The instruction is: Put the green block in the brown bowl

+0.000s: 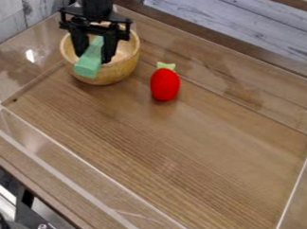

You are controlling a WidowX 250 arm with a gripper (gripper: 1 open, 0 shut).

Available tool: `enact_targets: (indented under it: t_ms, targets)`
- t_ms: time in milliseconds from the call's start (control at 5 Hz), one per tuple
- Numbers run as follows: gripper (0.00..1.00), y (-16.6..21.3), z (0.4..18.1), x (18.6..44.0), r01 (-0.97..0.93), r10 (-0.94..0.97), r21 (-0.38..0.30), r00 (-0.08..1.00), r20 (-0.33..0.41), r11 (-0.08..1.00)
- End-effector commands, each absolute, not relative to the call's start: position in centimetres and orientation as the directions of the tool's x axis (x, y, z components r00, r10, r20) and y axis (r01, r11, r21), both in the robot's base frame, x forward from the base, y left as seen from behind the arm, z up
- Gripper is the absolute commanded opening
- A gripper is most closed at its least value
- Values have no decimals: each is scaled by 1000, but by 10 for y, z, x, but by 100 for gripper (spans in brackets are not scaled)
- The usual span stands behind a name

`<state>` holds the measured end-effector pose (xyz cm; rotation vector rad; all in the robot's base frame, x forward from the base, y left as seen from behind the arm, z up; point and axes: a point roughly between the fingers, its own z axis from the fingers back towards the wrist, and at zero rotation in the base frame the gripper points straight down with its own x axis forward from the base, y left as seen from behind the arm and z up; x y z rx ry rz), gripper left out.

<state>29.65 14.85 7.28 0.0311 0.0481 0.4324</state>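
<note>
Hovering at upper left of the frame: gripper (92, 50) pinching the green block (88, 61) between its fingers, block's long axis tilting steeply, lower end dipping over the near-left rim of the brown bowl (116, 72), hollow lying up-right; red toy fruit (165, 83) sitting apart.

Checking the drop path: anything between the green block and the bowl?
Nothing visible. The pincer holds the block at the bowl, over its near-left rim. The red fruit stands apart to the right.

black arm (94, 3) with slim black fingers (77, 33).
</note>
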Motion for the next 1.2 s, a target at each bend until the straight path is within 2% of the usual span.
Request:
enact_targets:
  t_ms: [0, 200, 400, 800, 1000]
  targets:
    - [0, 160, 80, 311, -478, 478, 32, 878, 27, 878]
    - [0, 172, 77, 322, -458, 457, 27, 889, 24, 889]
    - [100, 180, 75, 329, -435, 435, 18, 900, 19, 900]
    - [100, 172, 65, 354, -478, 478, -15, 878, 6, 878]
    - [100, 188, 74, 350, -508, 508, -27, 862, -1, 861]
